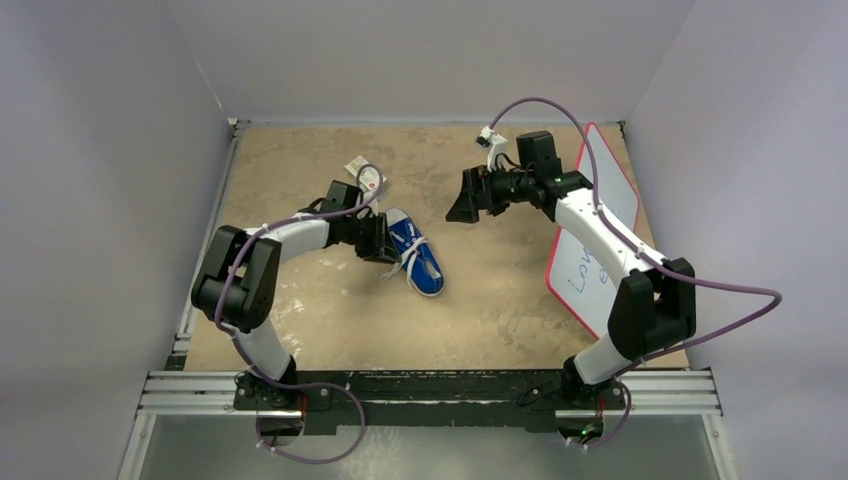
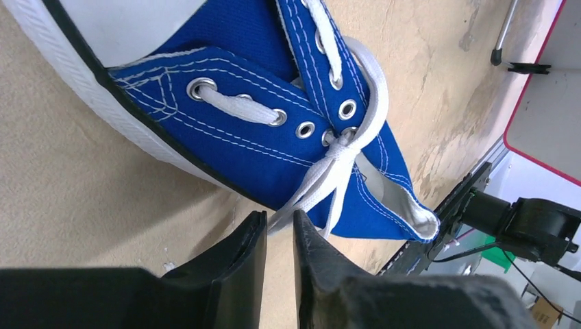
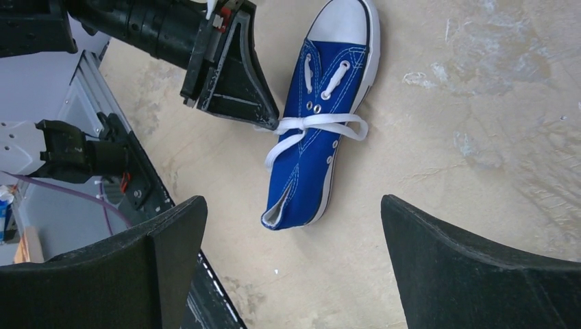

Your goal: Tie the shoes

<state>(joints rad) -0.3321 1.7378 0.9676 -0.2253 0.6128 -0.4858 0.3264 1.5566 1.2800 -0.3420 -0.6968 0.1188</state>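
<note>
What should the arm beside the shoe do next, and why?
Probably finish closing the left gripper on the lace. That loose white strand, trailing from the knot on the sneaker, runs into the narrow gap between the fingers, which do not seem to pinch it yet.

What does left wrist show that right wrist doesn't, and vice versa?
Only left wrist: the eyelets close up, and the laces running into the narrow gap in the left end effector; whether they are pinched is unclear. Only right wrist: the white toe cap whole, and the right end effector wide open. Both: the blue sneaker, its laces, the left end effector, the table.
</note>
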